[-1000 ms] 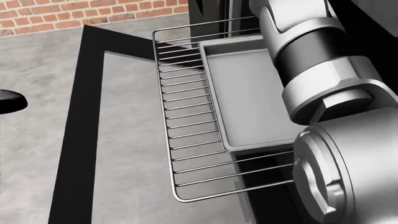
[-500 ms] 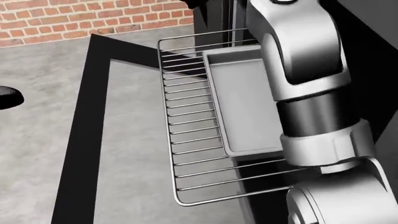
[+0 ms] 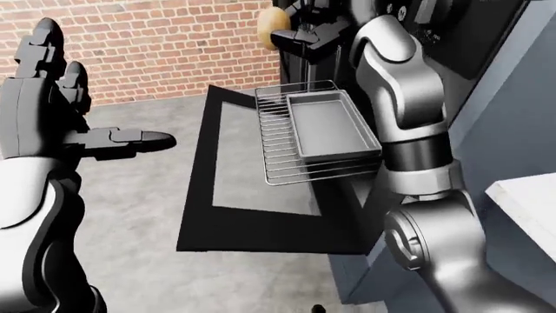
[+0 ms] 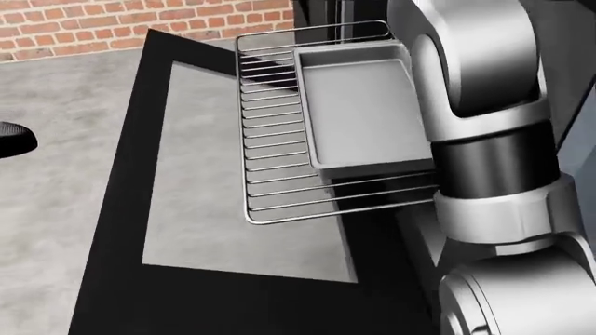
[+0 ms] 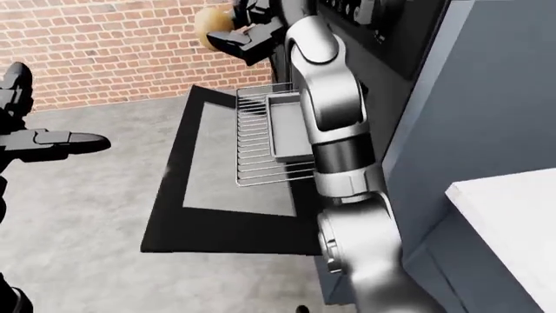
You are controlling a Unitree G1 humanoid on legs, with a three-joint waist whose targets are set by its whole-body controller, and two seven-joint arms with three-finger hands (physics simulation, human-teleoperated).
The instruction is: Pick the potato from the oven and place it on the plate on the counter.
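The tan potato (image 3: 271,22) is high up at the top of the left-eye view, held in my right hand (image 3: 294,32), whose dark fingers close round it above the oven. The right-eye view shows the same potato (image 5: 211,21) in that hand (image 5: 239,34). Below it the wire oven rack (image 4: 279,132) is pulled out over the open black oven door (image 4: 131,209), and a grey baking tray (image 4: 358,112) lies on it with nothing in it. My left hand (image 3: 96,134) is raised at the left, fingers spread, holding nothing. No plate is in view.
A brick wall (image 3: 156,45) runs along the top left over grey floor (image 3: 130,195). The oven front and blue-grey cabinet (image 5: 461,98) stand at the right. A white counter corner (image 5: 513,208) shows at the lower right.
The head view has shifted: rack and tray now sit higher and more of the oven door shows. My right upper arm has moved rightward and up, uncovering the tray.
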